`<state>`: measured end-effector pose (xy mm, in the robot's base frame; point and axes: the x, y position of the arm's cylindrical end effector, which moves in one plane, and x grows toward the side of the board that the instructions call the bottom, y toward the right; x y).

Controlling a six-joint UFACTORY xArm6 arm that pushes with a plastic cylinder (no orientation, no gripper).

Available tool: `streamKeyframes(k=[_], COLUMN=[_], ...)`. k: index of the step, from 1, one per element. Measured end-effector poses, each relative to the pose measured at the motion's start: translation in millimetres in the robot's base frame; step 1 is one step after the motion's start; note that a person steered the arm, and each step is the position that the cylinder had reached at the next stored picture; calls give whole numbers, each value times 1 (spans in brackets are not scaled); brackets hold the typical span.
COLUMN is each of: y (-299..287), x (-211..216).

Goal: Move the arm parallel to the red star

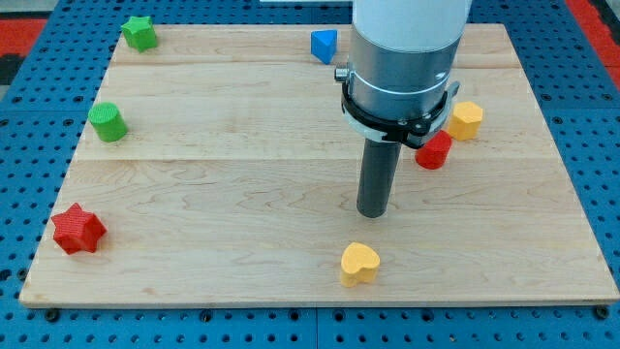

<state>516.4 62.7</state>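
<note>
The red star (77, 230) lies near the board's left edge, toward the view's bottom. My tip (373, 212) rests on the wooden board (242, 184) a little right of centre, far to the right of the red star and slightly higher in the view. A yellow heart (359, 264) lies just below my tip. A red cylinder (434, 151) sits up and to the right of my tip, partly behind the arm's body.
A green star (139, 33) is at the top left. A green cylinder (108, 122) is on the left side. A blue block (324, 45) lies at the top, left of the arm. A yellow block (466, 120) lies beside the red cylinder.
</note>
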Motion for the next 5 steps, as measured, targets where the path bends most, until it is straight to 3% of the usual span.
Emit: streamKeyframes(k=[5], y=[0], x=[7])
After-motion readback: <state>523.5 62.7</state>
